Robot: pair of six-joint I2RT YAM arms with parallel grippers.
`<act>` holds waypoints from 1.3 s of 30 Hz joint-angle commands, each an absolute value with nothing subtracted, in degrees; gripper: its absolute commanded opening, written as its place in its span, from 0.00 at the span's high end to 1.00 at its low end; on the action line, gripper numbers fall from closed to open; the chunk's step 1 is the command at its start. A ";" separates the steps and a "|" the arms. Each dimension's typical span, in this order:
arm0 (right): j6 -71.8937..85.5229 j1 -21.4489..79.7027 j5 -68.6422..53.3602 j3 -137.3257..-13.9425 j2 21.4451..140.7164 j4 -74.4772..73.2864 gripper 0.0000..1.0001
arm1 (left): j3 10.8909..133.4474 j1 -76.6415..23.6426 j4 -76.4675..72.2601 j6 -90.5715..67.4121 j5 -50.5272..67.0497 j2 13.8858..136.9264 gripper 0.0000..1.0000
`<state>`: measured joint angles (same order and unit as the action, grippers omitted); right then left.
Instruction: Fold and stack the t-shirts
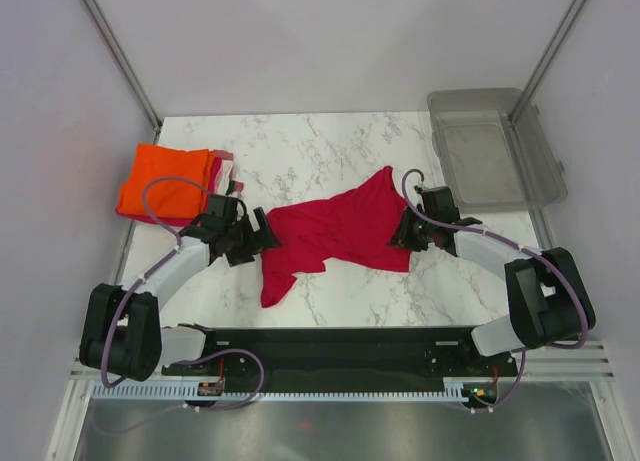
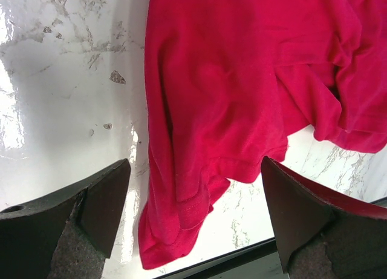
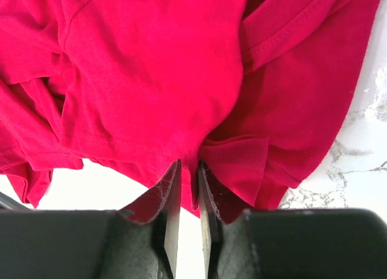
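Observation:
A crimson red t-shirt (image 1: 340,231) lies crumpled across the middle of the marble table; it also fills the left wrist view (image 2: 242,91) and the right wrist view (image 3: 151,79). My right gripper (image 1: 407,233) is shut on the shirt's right edge, a fold of cloth pinched between the fingers (image 3: 174,194). My left gripper (image 1: 258,236) is open at the shirt's left edge, jaws wide apart above the cloth, holding nothing. A folded bright orange t-shirt (image 1: 165,184) tops a stack at the back left, with pink, white and dark red edges (image 1: 225,171) showing.
A clear grey plastic bin (image 1: 493,149) with an open top stands at the back right. The table's near edge with the black base rail (image 1: 330,346) runs along the front. Metal frame posts rise at both back corners.

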<state>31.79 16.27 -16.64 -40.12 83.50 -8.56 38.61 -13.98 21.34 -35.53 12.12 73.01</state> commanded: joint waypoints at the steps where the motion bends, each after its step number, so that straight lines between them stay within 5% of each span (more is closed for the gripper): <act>1: 32.43 16.44 -18.19 -41.40 81.92 -7.12 0.79 | 40.60 -14.24 21.97 -33.58 11.43 71.10 0.04; 4: 32.70 16.44 -18.72 -41.92 81.04 -7.73 1.00 | 40.69 -14.24 22.06 -33.58 11.51 70.93 0.04; 24: 31.82 8.26 -23.37 -65.56 80.32 -17.14 1.00 | 41.22 -18.19 21.80 -33.31 8.26 77.34 0.04; 27: 31.20 8.09 -24.96 -65.66 81.12 -18.02 1.00 | 41.40 -18.89 21.53 -32.96 8.35 78.48 0.15; 33: 30.15 8.09 -24.00 -59.07 77.88 -17.76 1.00 | 41.75 -19.07 21.53 -32.17 7.82 78.31 0.56; 34: 29.80 8.00 -23.47 -58.19 77.61 -17.84 1.00 | 42.01 -19.07 21.62 -32.08 7.74 78.31 0.78; 36: 29.88 7.47 -23.12 -57.92 77.08 -17.93 1.00 | 42.36 -19.07 22.23 -31.99 7.38 77.87 0.98; 39: 30.15 6.07 -23.55 -59.41 77.17 -18.10 1.00 | 42.80 -19.07 23.64 -32.69 6.33 75.51 0.98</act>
<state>31.05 7.55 -23.27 -57.67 79.72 -19.38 40.36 -18.79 22.85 -33.23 8.47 78.22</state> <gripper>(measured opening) 0.011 0.044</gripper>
